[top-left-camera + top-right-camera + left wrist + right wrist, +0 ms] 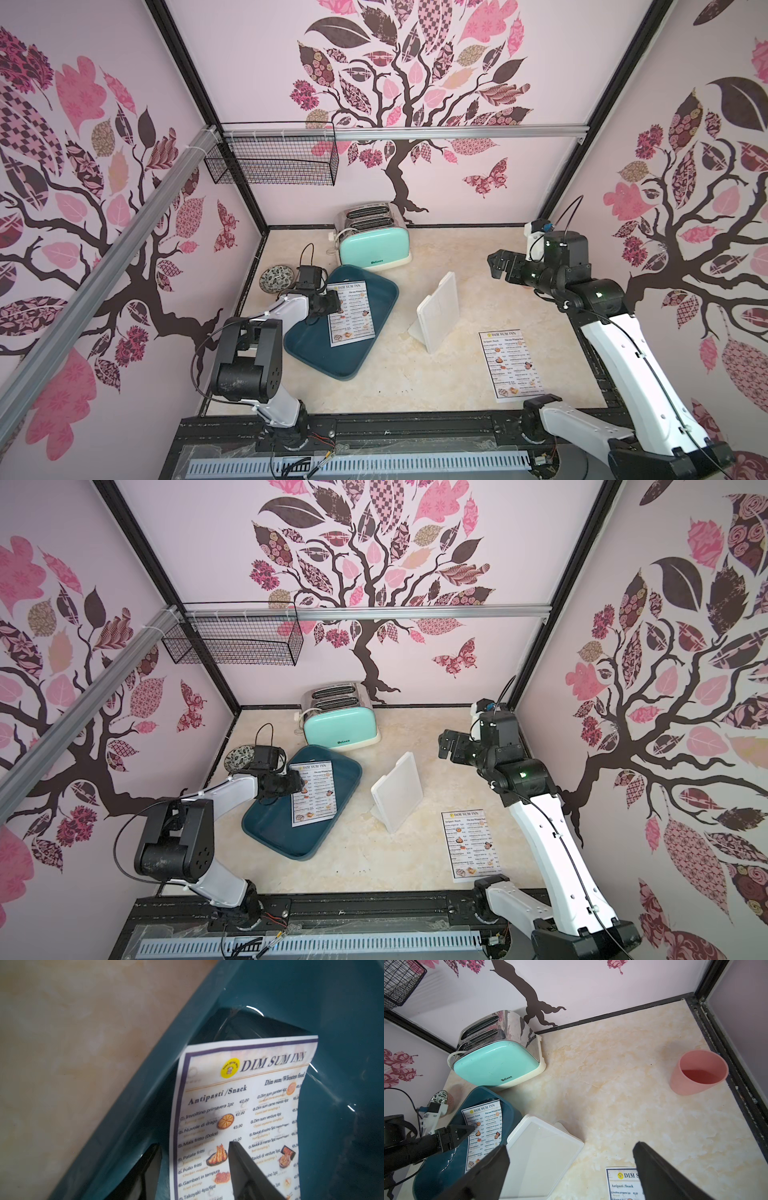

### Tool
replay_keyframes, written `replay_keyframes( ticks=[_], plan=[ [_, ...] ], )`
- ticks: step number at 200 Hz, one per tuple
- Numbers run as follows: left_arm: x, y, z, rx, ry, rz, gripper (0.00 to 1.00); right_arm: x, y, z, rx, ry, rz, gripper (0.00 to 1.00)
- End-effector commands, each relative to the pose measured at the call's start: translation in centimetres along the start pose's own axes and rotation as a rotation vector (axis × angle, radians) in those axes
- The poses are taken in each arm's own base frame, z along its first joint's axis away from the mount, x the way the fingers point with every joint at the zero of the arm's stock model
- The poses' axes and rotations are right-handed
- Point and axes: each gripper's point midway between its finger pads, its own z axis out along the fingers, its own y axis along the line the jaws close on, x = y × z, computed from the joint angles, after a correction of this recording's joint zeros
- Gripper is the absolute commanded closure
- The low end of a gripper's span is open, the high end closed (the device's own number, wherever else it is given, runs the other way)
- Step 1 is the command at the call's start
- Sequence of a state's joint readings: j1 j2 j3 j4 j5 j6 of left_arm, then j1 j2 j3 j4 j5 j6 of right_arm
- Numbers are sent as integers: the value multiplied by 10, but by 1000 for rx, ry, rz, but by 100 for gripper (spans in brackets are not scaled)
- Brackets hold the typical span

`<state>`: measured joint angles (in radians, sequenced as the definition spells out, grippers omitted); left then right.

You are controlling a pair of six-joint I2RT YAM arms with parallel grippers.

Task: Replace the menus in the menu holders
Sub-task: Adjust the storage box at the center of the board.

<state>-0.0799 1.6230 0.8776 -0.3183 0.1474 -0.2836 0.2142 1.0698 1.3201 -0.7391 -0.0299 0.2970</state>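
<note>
A white, dark-purple-bordered rectangular paper menu (353, 316) headed "DIM SUM INN" lies in the dark teal plastic tray (316, 353) on the left of the marbled cream table (415, 374). Its long axis runs from the heading at the far end toward the near end. The left gripper (194, 1144) comes at it crosswise, over the sheet's left long edge. Its jaws are apart and straddle that edge, one finger over the printed face and the other outside the border above the tray floor. The wrist view does not show whether either finger touches the paper. The sheet bows there, and its heading end seems to stand clear of the tray. The left arm is plainly the nearer one, so closing on this edge looks like the move in hand. The upright, slanted white plastic menu holder (438, 307) stands just right of the tray, between the arms, and seems empty. The right gripper (494, 268) hangs above the far right of the table with its jaws spread wide and nothing between them, well apart from the tray. A second, identical paper menu (510, 363) lies flat at the near right, close to the right arm's base.
</note>
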Motion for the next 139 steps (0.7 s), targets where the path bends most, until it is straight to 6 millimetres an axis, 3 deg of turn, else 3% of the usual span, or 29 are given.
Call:
replay_keyframes(
  ticks=[1, 28, 101, 123, 139],
  plan=[
    [-9, -6, 2, 31, -2, 13, 42, -3, 2, -9, -2, -9, -17, 0],
    [-6, -8, 13, 49, 38, -16, 46, -3, 2, -9, -6, -9, -16, 0],
    [-8, -21, 29, 119, 94, -33, 74, -7, 4, -11, -6, -20, -37, 0],
    [-13, -25, 21, 132, 79, -26, 76, -9, 7, -10, -18, -13, -34, 0],
    [-26, -30, -1, 134, 31, -22, 72, -10, 11, -10, -38, 2, -31, 0]
  ],
)
